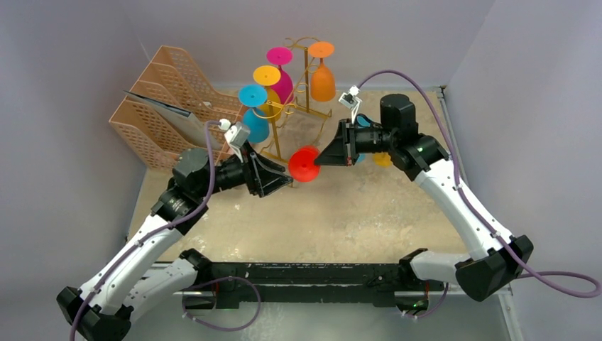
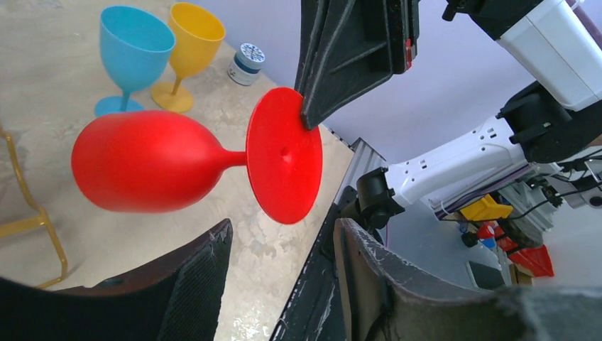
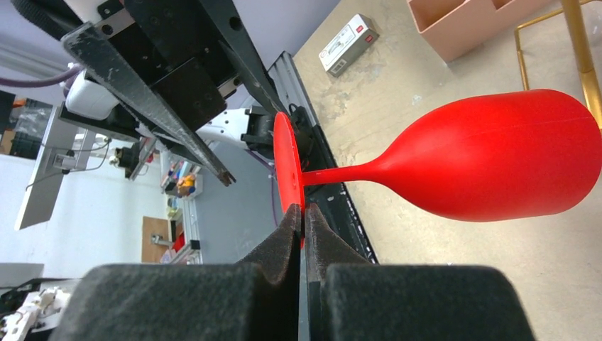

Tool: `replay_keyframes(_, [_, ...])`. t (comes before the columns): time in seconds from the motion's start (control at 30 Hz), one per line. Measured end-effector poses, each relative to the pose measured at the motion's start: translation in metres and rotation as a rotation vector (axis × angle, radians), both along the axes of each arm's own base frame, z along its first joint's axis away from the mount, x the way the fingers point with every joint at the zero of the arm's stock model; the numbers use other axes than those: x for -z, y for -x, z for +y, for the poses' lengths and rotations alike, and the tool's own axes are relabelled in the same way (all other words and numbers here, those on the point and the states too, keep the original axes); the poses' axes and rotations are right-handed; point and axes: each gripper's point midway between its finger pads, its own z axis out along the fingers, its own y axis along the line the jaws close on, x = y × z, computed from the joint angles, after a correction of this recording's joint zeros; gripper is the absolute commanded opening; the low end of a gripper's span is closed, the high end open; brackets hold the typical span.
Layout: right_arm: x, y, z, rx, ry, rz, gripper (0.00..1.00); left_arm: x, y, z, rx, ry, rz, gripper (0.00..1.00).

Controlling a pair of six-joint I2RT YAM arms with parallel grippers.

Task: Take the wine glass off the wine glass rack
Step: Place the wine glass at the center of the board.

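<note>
The red wine glass (image 1: 304, 165) is clamped by the right claw (image 3: 304, 213); the left claw (image 2: 282, 234) is spread apart at 8 o'clock, the wine glass rack (image 1: 306, 74) at 12.

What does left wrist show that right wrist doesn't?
Left wrist only: a blue glass and a yellow glass standing upright, with a small jar with a blue lid beyond them.
Right wrist only: a small white box and a corner of the peach organizer.
Both: the red wine glass lying sideways in the air, its foot pinched at the rim by the shut right gripper. The left gripper is open close to that foot, and part of the gold rack shows.
</note>
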Motion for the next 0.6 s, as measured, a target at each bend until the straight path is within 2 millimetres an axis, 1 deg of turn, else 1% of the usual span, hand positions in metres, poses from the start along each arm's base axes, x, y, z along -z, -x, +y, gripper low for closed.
replay_keyframes(0.07, [-0.001, 0.003, 0.001, -0.016, -0.004, 0.000, 0.00, 0.001, 0.000, -0.003, 0.017, 0.004, 0.013, 0.49])
replay_keyframes(0.17, [-0.002, 0.008, 0.003, -0.040, -0.011, 0.000, 0.00, 0.003, -0.002, -0.008, 0.035, 0.008, 0.031, 0.42])
replay_keyframes(0.33, [-0.004, 0.014, 0.005, -0.070, -0.022, 0.003, 0.00, 0.007, -0.003, -0.012, 0.056, 0.010, 0.056, 0.23])
replay_keyframes(0.5, [-0.004, 0.017, 0.006, -0.094, -0.030, 0.007, 0.00, 0.003, -0.001, -0.014, 0.073, 0.026, 0.056, 0.06])
replay_keyframes(0.57, [-0.004, 0.018, 0.007, -0.101, -0.030, 0.005, 0.00, 0.002, 0.000, -0.014, 0.078, 0.029, 0.056, 0.00])
replay_keyframes(0.6, [-0.004, 0.018, 0.007, -0.104, -0.031, 0.001, 0.00, 0.002, 0.000, -0.015, 0.079, 0.031, 0.059, 0.00])
